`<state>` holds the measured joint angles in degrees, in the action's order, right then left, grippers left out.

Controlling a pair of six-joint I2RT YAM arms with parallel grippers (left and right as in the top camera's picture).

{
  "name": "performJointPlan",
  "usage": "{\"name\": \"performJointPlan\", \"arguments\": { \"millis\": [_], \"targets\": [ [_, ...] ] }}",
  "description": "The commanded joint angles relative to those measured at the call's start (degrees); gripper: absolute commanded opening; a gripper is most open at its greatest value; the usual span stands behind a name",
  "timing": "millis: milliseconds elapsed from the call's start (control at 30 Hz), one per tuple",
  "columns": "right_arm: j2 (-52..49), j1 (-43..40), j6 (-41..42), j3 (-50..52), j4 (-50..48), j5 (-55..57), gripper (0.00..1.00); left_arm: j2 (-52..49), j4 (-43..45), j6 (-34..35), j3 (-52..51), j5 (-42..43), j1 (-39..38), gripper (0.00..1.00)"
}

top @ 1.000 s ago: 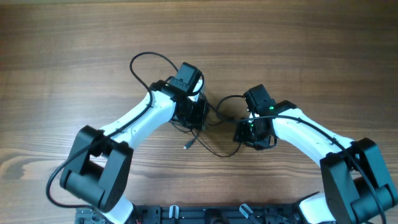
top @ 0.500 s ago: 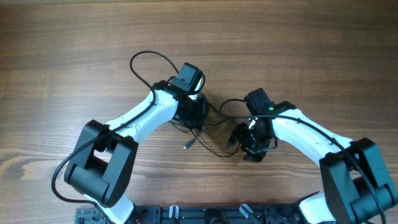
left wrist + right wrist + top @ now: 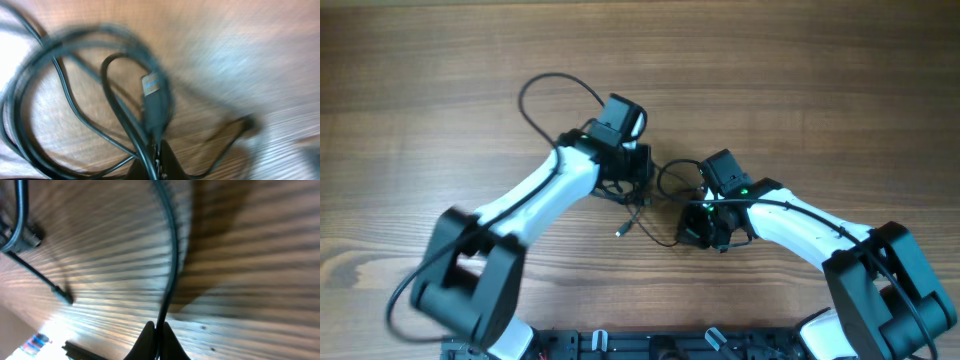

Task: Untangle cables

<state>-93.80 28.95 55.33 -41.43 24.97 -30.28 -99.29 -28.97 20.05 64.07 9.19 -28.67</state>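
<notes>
Overhead: the cables (image 3: 660, 182) lie in loose loops on the wooden table (image 3: 840, 80), between the left gripper (image 3: 632, 190) and the right gripper (image 3: 705, 230). One plug end (image 3: 622, 232) lies free on the wood. Left wrist (blurred): the left gripper (image 3: 159, 162) has its tips pressed together on a strand, with coils and a plug just above. Right wrist: the right gripper (image 3: 156, 340) pinches a single strand (image 3: 172, 255) that runs up across the wood.
</notes>
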Motion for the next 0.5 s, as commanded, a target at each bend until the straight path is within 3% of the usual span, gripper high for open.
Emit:
{"name": "performJointPlan", "arguments": {
  "millis": [0, 200, 300, 400, 467],
  "targets": [
    [-0.92, -0.70, -6.56, 0.13, -2.40, -4.44, 0.04, 13.03, 5.68, 4.28, 0.46, -0.57, 2.56, 0.04],
    [0.81, -4.94, -9.68, -1.81, -2.29, -4.98, 0.04, 32.28, 20.11, 12.63, 0.46, -5.97, 10.25, 0.04],
    [3.72, -7.32, -12.15, -4.50, -0.04, -4.96, 0.04, 36.92, 23.21, 12.61, 0.46, -9.31, 13.38, 0.04],
    [6.95, -9.38, -14.80, -7.23, 1.53, -4.96, 0.04, 38.66, 20.24, 12.61, 0.46, -9.25, 15.21, 0.04],
    [9.14, -10.49, -14.88, -8.85, 0.98, -3.72, 0.04, 38.25, 13.03, 12.59, 0.46, -9.25, 15.30, 0.04]
  ]
}}
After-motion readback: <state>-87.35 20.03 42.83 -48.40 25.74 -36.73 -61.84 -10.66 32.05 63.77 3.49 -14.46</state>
